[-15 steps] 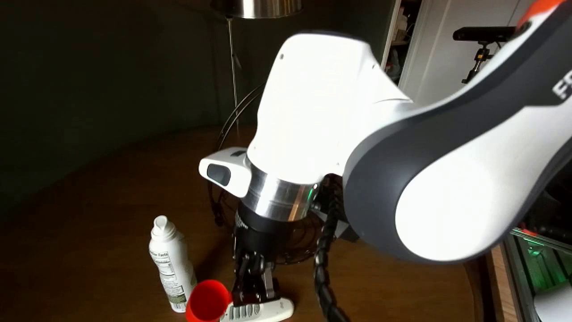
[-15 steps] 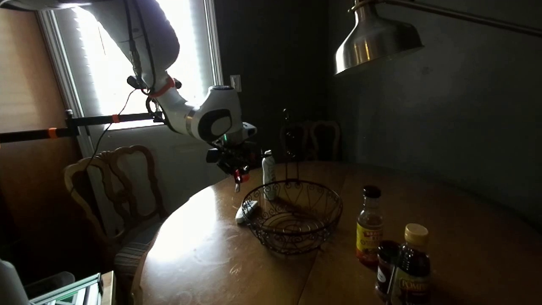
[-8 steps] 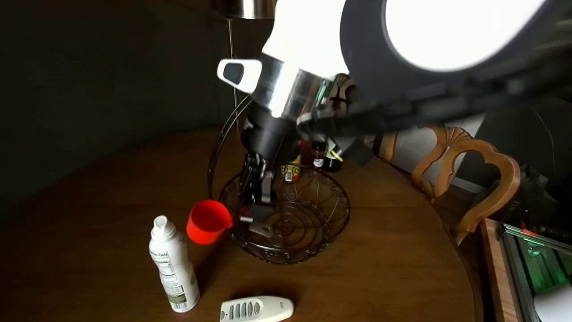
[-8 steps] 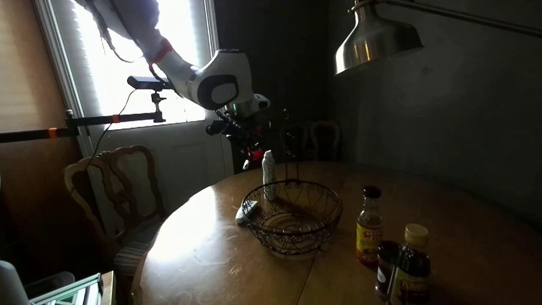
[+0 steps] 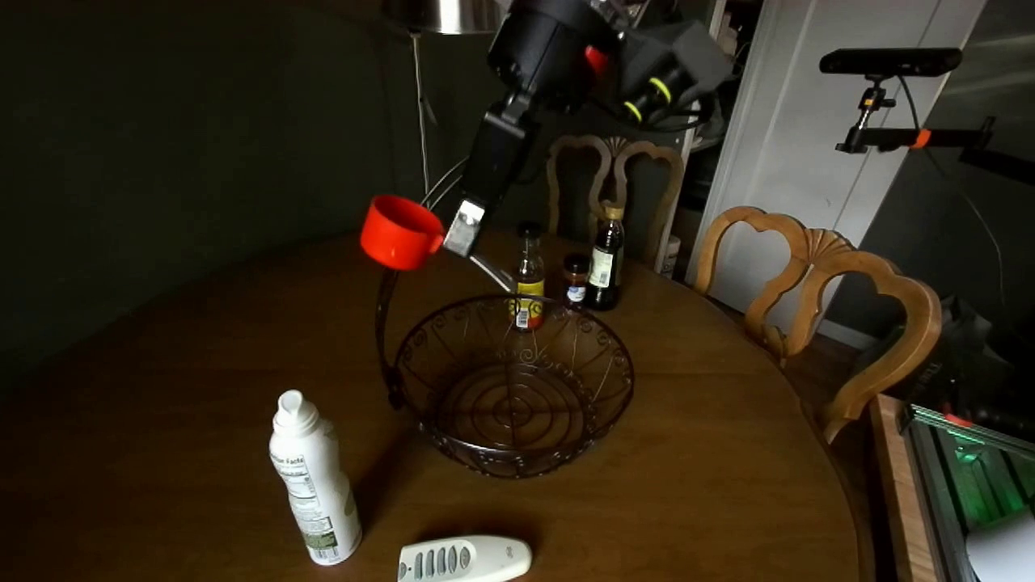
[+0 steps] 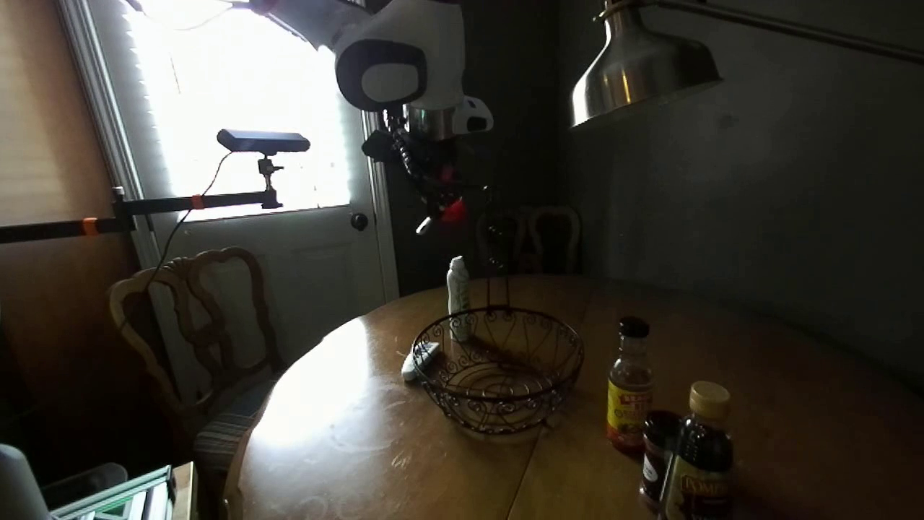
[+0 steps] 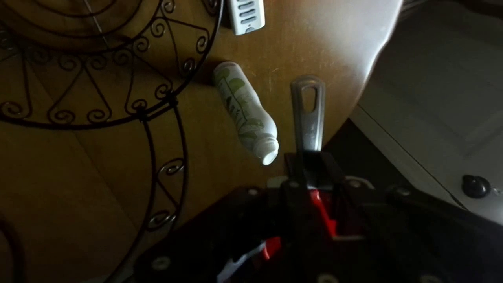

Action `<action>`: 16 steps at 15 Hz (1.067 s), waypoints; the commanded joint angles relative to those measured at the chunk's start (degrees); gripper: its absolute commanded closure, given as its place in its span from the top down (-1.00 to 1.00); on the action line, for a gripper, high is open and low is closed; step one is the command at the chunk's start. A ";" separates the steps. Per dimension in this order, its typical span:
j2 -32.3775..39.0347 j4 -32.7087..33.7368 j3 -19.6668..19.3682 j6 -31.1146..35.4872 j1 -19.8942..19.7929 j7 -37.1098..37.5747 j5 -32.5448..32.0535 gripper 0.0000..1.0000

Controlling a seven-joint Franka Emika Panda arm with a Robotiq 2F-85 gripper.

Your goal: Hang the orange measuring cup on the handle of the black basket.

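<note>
My gripper (image 5: 465,230) is shut on the grey, slotted handle of the orange measuring cup (image 5: 400,232). The cup's handle end (image 7: 309,114) sticks out past the fingertips (image 7: 310,161) in the wrist view. The cup hangs in the air, high above the table; in an exterior view it also shows beside the arch top (image 6: 453,211). The black basket (image 5: 501,449) stands on the table, also in an exterior view (image 6: 498,399). Its wire handle (image 5: 382,323) rises upright; the cup hides part of it there. In the wrist view the handle (image 7: 171,168) is left of the gripper.
A white bottle (image 5: 311,481) and a white remote (image 5: 465,559) are near the basket. Several dark bottles (image 6: 629,390) stand on its other side. A metal lamp (image 6: 642,72) hangs over the table. Wooden chairs (image 5: 857,299) stand around.
The gripper has risen far up with the cup in it, from near the white bottle to the height of the upper arch. The basket, bottle and remote have not moved.
</note>
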 commanded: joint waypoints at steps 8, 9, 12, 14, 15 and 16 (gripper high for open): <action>-10.60 -0.10 -8.93 -20.23 -1.79 10.11 10.08 -0.92; -11.76 -0.71 -9.15 -18.82 -2.38 11.66 9.23 -0.92; -14.11 -1.87 -9.66 -16.27 -3.92 15.37 8.17 -0.92; -16.14 -3.61 -8.47 -12.27 -4.83 18.03 5.02 -0.92; -12.81 -0.08 -10.35 -15.82 -3.49 14.94 7.20 -0.69; -13.57 -0.78 -10.28 -14.35 -3.51 15.96 6.18 -0.69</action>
